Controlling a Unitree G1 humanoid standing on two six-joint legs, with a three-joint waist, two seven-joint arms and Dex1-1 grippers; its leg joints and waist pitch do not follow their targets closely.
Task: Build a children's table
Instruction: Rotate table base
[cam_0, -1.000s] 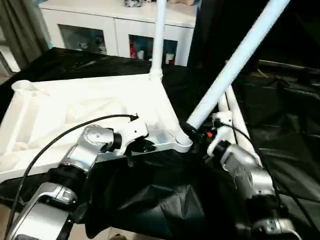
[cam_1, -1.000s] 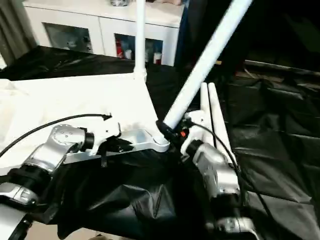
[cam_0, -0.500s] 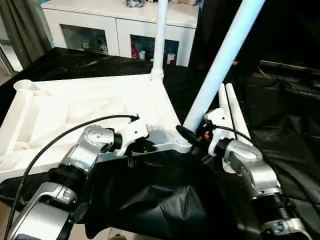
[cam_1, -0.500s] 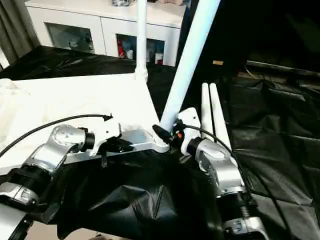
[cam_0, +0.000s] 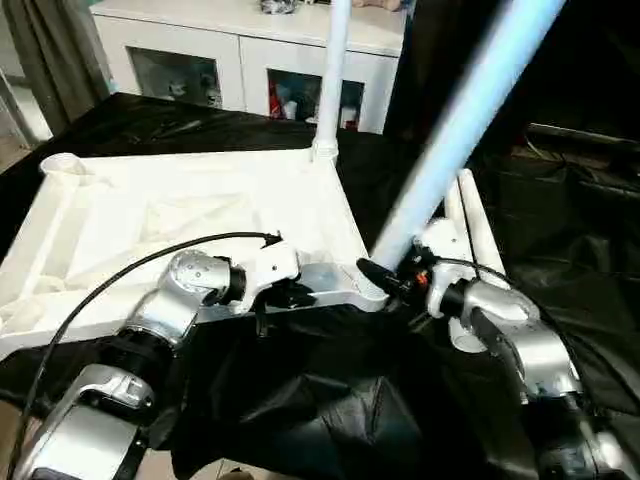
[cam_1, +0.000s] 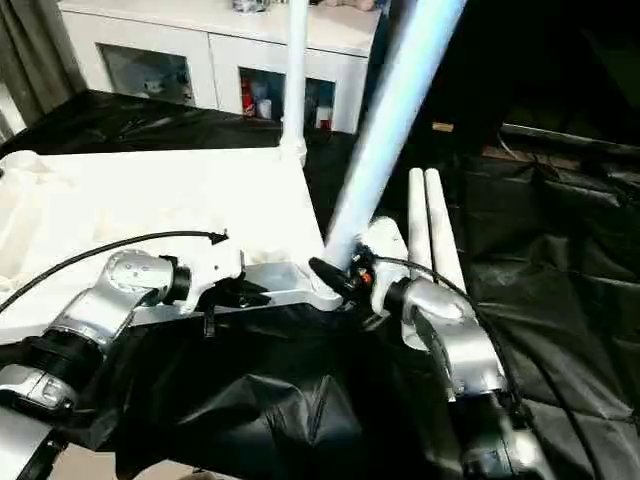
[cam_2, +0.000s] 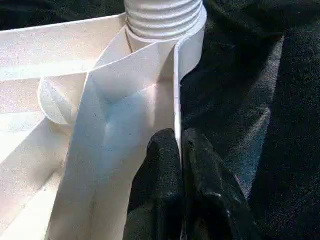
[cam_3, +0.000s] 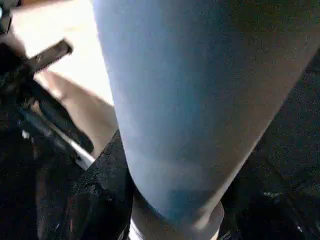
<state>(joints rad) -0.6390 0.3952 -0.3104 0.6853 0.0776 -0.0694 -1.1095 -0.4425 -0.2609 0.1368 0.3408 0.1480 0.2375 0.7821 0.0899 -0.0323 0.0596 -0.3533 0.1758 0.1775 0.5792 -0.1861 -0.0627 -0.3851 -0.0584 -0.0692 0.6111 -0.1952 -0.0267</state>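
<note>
While the tabletop (cam_0: 190, 215) lies upside down on the black-draped worktop (cam_0: 560, 240), ribbed underside up, the left eye view shows its long axis running from the robot's left toward the middle. One leg (cam_0: 330, 75) stands upright in the far corner socket, its top cut off by the frame edge. A second leg (cam_0: 470, 110) rises from the near right corner, leaning away to the right, its upper end also cut off. The right gripper (cam_0: 385, 280) clasps this leg's base, fingers half spread around it. The left gripper (cam_0: 290, 295) sits at the near rim.

From the right eye view, two spare legs (cam_1: 430, 225) lie side by side on the cloth beyond the right gripper, pointing away from the robot. A white cabinet (cam_1: 180, 60) stands behind.

Along the left wrist view, the black fingers (cam_2: 162, 165) are pressed together, pinching the thin rim wall; the threaded leg base (cam_2: 162, 17) sits in its socket beyond.

Through the right wrist view, the leaning leg blocks nearly everything; one finger (cam_3: 102, 175) hugs its base, the other is hidden.
</note>
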